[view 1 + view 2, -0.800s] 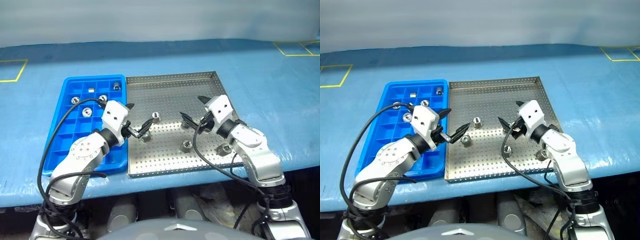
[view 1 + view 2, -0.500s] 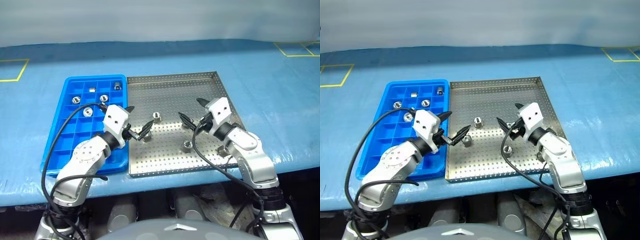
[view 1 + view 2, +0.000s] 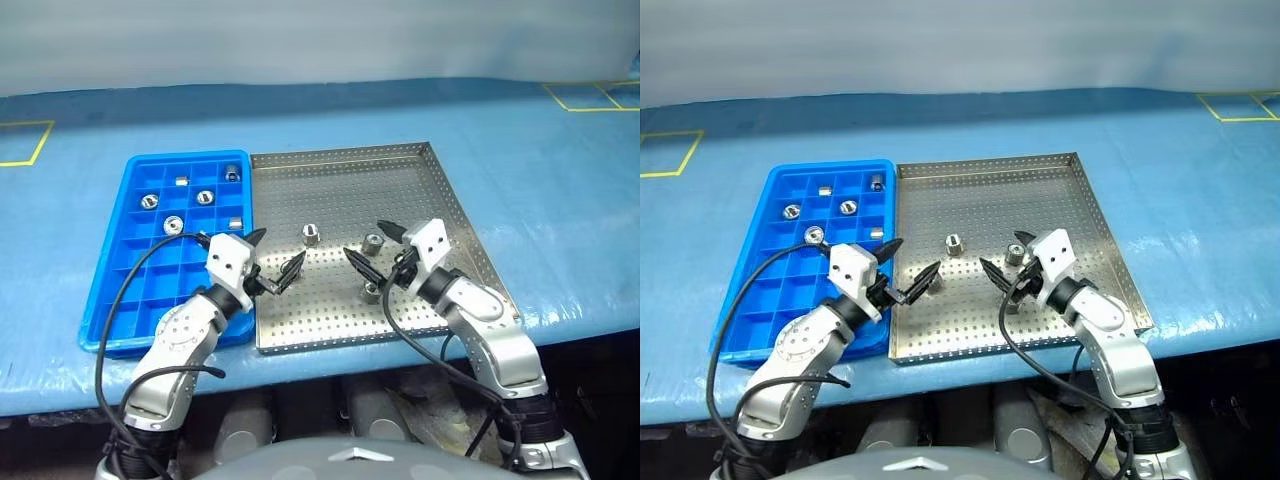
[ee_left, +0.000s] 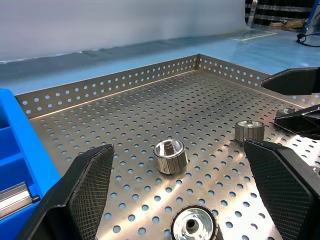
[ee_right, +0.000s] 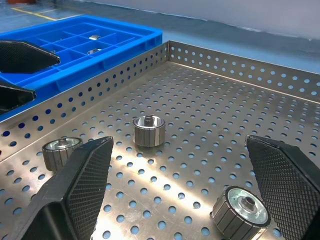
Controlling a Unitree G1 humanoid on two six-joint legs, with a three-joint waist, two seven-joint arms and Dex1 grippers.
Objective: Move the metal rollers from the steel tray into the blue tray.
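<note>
The steel tray (image 3: 420, 180) lies in the middle of the blue-covered table, with the blue tray (image 3: 115, 290) touching its left side. Three metal rollers (image 3: 311, 234) (image 3: 373, 243) (image 3: 371, 291) stand on its perforated floor. Another roller (image 4: 192, 225) sits just below my left gripper (image 3: 280, 255), which hovers open over the steel tray's left side. My right gripper (image 3: 367, 243) is open too, low over the tray's middle, facing the left one. Several rollers (image 3: 172, 224) lie in the blue tray's far compartments.
The steel tray's raised rim (image 4: 115, 85) runs along its far side. Black cables (image 3: 120, 310) loop from both wrists over the trays' near edges. Yellow floor markings (image 3: 25, 140) sit at the far left and far right of the table.
Both grippers have come down a little, and the right gripper has also shifted left. Both grippers stayed open. The rollers have not moved.
</note>
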